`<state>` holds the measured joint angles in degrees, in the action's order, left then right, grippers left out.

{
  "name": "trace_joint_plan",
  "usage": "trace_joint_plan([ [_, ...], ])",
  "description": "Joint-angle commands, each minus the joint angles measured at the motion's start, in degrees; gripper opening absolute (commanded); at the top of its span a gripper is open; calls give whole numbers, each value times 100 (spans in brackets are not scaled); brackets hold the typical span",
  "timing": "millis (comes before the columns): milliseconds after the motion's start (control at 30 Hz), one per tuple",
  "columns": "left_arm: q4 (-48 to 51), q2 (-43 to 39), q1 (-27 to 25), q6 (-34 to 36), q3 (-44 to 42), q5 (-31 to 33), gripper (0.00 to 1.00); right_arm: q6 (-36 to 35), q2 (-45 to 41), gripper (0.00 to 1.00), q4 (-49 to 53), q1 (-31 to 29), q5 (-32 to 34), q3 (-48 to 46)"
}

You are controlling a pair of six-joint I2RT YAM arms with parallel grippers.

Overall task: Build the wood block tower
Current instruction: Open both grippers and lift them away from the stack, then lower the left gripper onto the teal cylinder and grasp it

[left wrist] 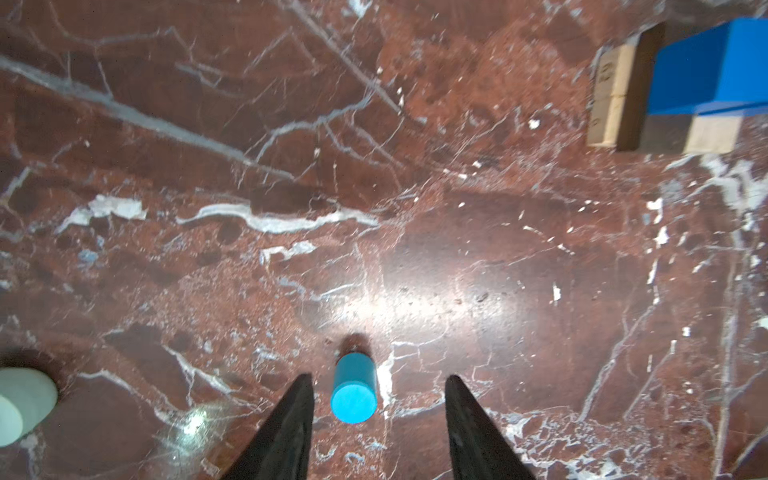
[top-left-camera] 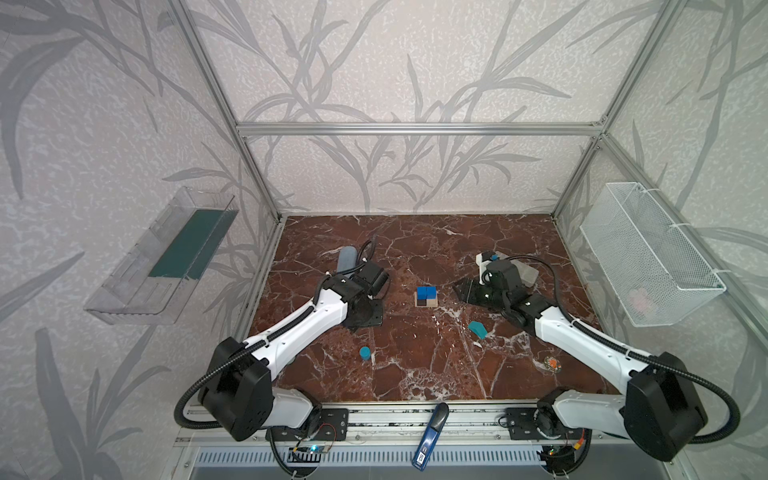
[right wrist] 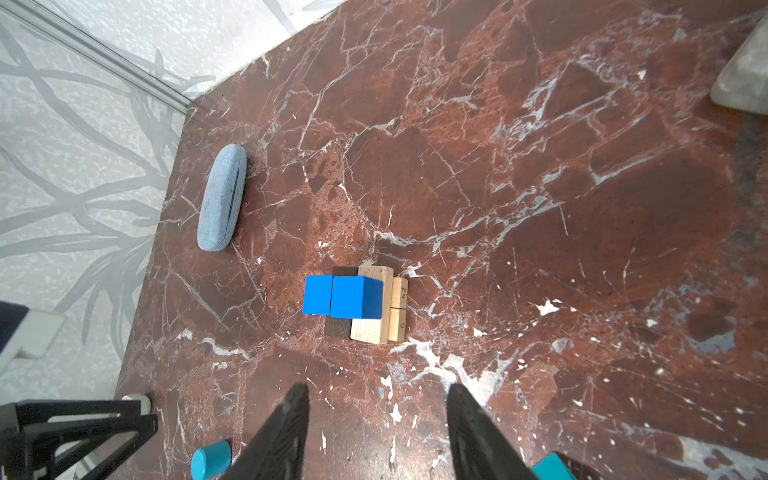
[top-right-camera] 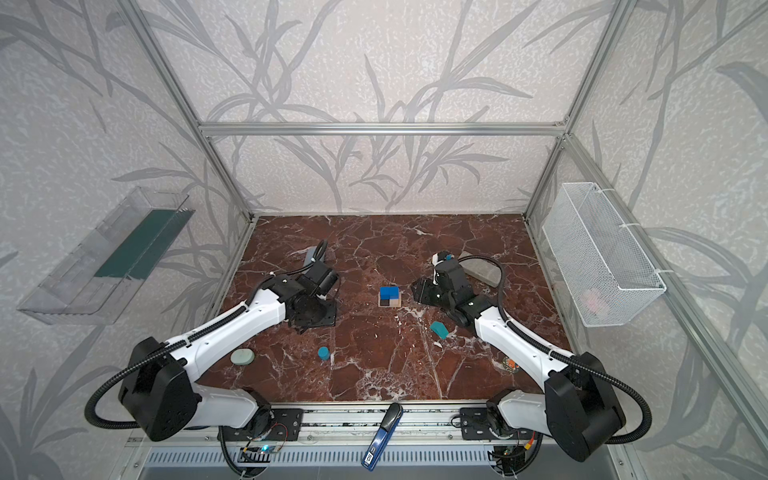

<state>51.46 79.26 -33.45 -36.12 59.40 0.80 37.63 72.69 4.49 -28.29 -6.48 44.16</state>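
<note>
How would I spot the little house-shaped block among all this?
Start at the red-brown marble table and find the small stack of wood and blue blocks in its middle. Nearer the front and right of it, a teal block lies alone. Unlike the round blue cylinder on the left, it has a pointed end.

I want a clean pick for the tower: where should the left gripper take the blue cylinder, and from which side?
Grip the blue cylinder across its curved side wall, coming straight down from above. It seems to stand upright on a flat end, alone, so the open left gripper can likely straddle it and keep it upright for placing.
</note>
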Motion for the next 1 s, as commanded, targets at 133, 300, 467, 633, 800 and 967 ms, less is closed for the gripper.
trace_joint_plan([
  [133,748,-139,-292,-323,-251,254,52,-63,-222,55,-390,275,-235,-236],
  [300,777,-26,-472,-468,-499,245,53,-64,-324,55,-433,372,-240,-341],
  [467,518,-65,-522,-622,-781,135,54,-65,-325,55,-440,430,-265,-371],
  [633,206,24,-523,-659,-982,1,56,-61,-284,55,-452,439,-292,-376],
  [800,74,227,-522,-684,-1023,84,57,-46,-316,55,-449,439,-285,-383],
  [967,-148,195,-522,-803,-1129,27,55,-46,-352,55,-423,440,-237,-402],
])
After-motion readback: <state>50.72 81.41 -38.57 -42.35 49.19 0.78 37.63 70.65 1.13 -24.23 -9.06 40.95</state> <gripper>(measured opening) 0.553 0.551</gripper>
